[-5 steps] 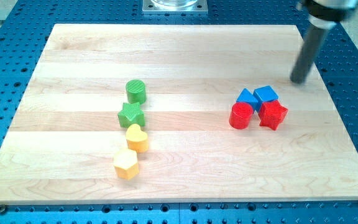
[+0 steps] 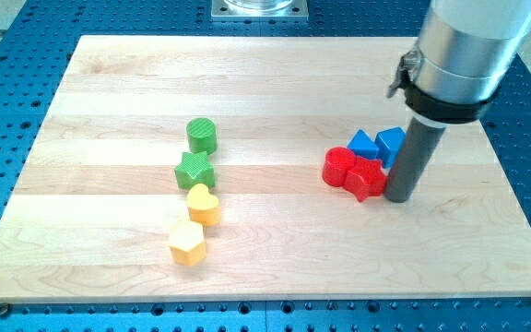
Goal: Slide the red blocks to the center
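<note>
On the view's right half of the desk [image 2: 275,74], my tip [image 2: 399,198] sits down on the wood, just to the view's right of the red star block [image 2: 365,178] and touching it or very nearly so. My end effector is only a straight dark rod with nothing that opens or closes, and it grips nothing. The red cylinder block [image 2: 338,167] lies immediately to the view's left of the star, the two reds pressed together, both right of the board's middle.

Just above the reds toward the view's top are two blue blocks: a blue triangular block [image 2: 363,145] touching the reds, and a blue cube [image 2: 391,144] beside it, whose right edge is partly hidden behind my rod. All four form one tight cluster, with the rod standing at its right side.

Well apart, on the view's left of centre, a loose column runs downward: a green cylinder block [image 2: 202,136] at the top, a green star block [image 2: 194,171] below it, then a yellow heart block [image 2: 204,204] touching the green star, and a yellow hexagonal block [image 2: 187,243] at the bottom. Bare wood lies between the red pair and this column, so nothing stands between the reds and the middle of the desk
</note>
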Controlling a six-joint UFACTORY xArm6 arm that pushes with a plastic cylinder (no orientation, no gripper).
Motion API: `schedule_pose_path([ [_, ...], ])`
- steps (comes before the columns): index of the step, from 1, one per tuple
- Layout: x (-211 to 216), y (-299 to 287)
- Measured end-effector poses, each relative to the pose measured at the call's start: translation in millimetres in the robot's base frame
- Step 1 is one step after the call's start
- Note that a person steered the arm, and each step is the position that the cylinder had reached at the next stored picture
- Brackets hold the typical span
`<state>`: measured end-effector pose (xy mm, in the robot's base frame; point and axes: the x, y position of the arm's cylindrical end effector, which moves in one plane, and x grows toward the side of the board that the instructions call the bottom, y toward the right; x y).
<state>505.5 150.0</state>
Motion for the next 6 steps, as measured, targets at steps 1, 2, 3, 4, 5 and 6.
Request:
schedule_pose_path([
  [1,-7.6,-33.3],
  [2,-35.9,-48.3],
  [3,-4.5,-39.7],
  [4,-0.1,-54.7],
  [5,-27.5,-88.4],
  [6,-58.7,-119.4],
])
